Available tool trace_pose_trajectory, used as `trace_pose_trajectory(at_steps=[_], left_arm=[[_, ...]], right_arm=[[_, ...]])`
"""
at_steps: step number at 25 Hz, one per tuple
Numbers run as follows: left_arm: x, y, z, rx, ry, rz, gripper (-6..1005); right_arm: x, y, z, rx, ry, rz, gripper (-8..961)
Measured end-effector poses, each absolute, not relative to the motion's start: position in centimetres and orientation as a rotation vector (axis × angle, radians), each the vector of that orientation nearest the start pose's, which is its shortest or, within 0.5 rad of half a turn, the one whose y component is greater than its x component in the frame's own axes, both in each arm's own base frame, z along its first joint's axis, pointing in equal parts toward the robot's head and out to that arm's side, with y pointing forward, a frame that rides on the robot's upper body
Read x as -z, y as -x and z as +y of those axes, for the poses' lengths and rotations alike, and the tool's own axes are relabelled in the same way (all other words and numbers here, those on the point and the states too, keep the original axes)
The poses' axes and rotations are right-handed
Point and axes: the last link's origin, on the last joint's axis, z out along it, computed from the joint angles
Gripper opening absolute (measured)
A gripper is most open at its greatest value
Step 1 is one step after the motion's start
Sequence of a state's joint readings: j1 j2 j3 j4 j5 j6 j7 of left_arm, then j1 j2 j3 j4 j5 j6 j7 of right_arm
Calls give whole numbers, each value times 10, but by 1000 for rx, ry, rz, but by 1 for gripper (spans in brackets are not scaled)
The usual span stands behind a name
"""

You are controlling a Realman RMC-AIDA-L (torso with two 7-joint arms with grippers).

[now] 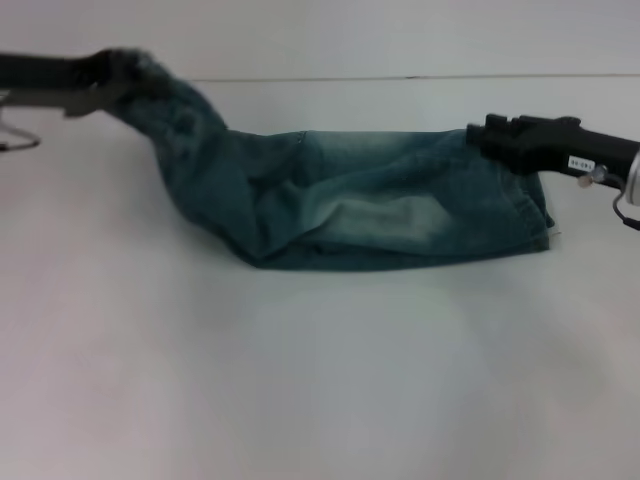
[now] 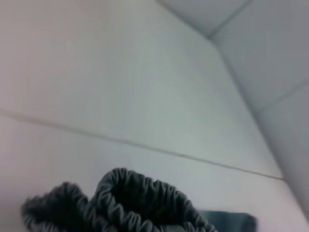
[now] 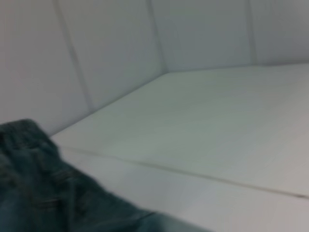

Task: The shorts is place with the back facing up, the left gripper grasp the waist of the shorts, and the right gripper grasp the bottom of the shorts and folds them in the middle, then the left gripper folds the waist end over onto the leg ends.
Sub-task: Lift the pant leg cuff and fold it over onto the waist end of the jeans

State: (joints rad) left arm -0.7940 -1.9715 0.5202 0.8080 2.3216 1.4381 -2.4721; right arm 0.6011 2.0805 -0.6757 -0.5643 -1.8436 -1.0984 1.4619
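The blue-green denim shorts (image 1: 360,200) lie folded lengthwise across the table's middle, with faded pale patches showing. My left gripper (image 1: 118,78) at the far left is shut on the ruffled waist (image 1: 150,85) and holds it lifted off the table, so the cloth slopes down to the right. In the left wrist view the gathered waist (image 2: 130,200) fills the lower edge. My right gripper (image 1: 488,138), with its white label, hovers open at the far corner of the leg ends (image 1: 530,215) on the right. Denim (image 3: 43,188) shows close by in the right wrist view.
The white table (image 1: 320,380) stretches bare in front of the shorts. A pale wall (image 1: 320,35) rises behind the table's far edge. A thin wire (image 1: 20,140) hangs near the left arm.
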Motion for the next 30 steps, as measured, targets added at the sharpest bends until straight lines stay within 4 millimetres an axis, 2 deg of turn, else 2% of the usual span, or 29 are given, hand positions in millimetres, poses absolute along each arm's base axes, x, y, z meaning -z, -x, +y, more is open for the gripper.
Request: trace_pose_trajectory(at_steps=[5,7,8,10,11,12,17,23,30], left_arm=[[-74,179,441,613,2329,-1515,62],[-73,172,443,615,2346,-1499,61],[-70,151,449,611,2399,-1448,61],[-69,139,452,605,2426,-1421,60],[-67,126,455,601,2454,-1390,59],[-67,126,455,601,2454,-1390,59],[-69,101,462,603,2500,-1323,58],[-73,91,466,607,2511,-1289,59],[-76,94,466,602,2503,-1291,59]], right_arm=[[8,-274,408,-742,2097,875,434],[18,-268,412,-775,2064,857,344],[25,-264,413,-782,2061,847,297],[37,-254,417,-756,2085,803,202],[51,-243,421,-705,2128,746,154],[51,-243,421,-705,2128,746,130],[84,-211,427,-589,2265,621,10],[111,-184,422,-554,2388,580,21],[134,-150,413,-554,2521,526,41]])
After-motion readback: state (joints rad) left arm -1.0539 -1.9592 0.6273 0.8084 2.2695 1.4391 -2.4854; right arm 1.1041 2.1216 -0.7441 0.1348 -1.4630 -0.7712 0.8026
